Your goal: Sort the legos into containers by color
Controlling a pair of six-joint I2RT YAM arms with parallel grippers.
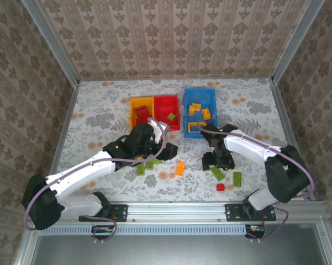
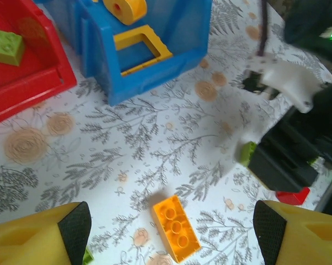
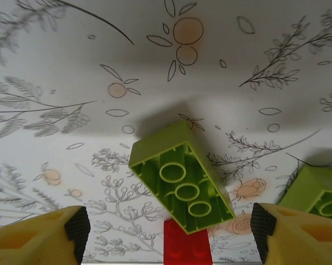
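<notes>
Your left gripper (image 2: 171,231) is spread wide and holds nothing. It hangs above an orange brick (image 2: 177,228) lying on the table on the near side of the blue bin (image 2: 154,72). Your right gripper (image 3: 167,232) is spread as well and holds nothing, nearer to you than that bin's right corner. A green brick (image 3: 182,176) lies hollow side up just ahead of its fingers (image 3: 66,234), with a red brick (image 3: 186,249) near it. Orange-yellow pieces (image 1: 198,110) sit inside the blue bin.

No legible text, label or number anywhere
</notes>
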